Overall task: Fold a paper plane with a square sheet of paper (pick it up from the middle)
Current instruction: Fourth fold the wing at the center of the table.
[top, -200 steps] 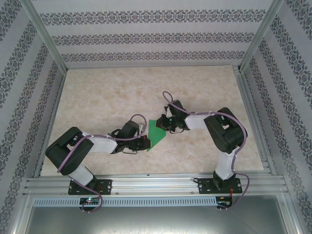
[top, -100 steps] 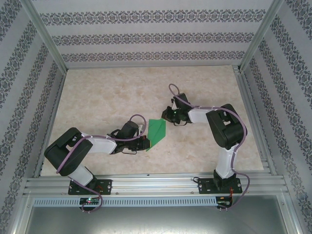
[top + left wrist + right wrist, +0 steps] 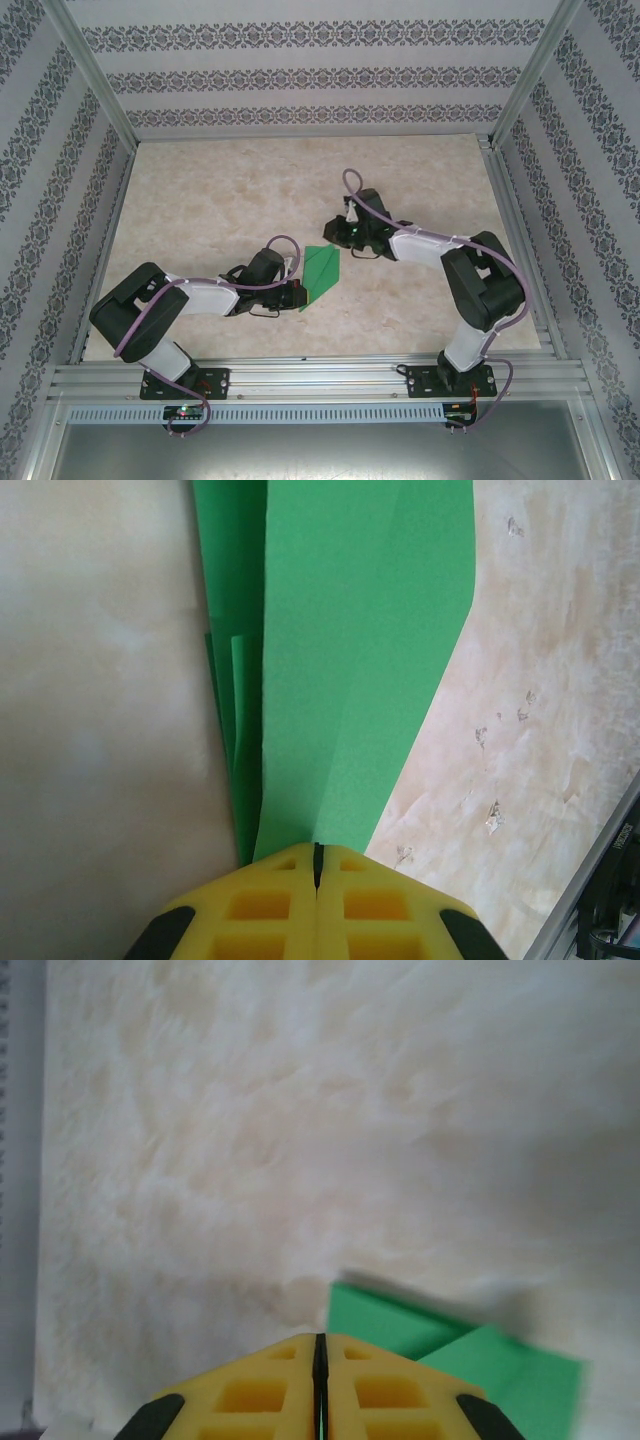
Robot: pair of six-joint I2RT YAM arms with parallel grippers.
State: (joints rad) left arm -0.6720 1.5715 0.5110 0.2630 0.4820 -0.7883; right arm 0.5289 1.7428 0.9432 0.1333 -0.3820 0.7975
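Observation:
The bright-green sheet of paper [image 3: 321, 271] is folded into a pointed wedge with lengthwise creases and lies on the marble tabletop near the middle. My left gripper [image 3: 298, 292] is shut on its near end. In the left wrist view the paper [image 3: 360, 660] runs straight out from between the closed yellow fingertips [image 3: 285, 880], with layered flaps on its left. My right gripper [image 3: 336, 233] is shut and hovers just beyond the paper's far corner, apart from it. In the right wrist view the gripper [image 3: 321, 1338] has that green corner [image 3: 400, 1325] to its lower right.
The marble tabletop [image 3: 220, 200] is bounded by aluminium rails on the left [image 3: 112, 240], right [image 3: 515, 240] and front [image 3: 300, 375], with patterned walls behind. A stretch of the frame shows at the left wrist view's lower right [image 3: 610, 890].
The right gripper has come off the paper and moved toward the far side, its elbow swinging right. The paper now lies flatter. The left gripper has held still.

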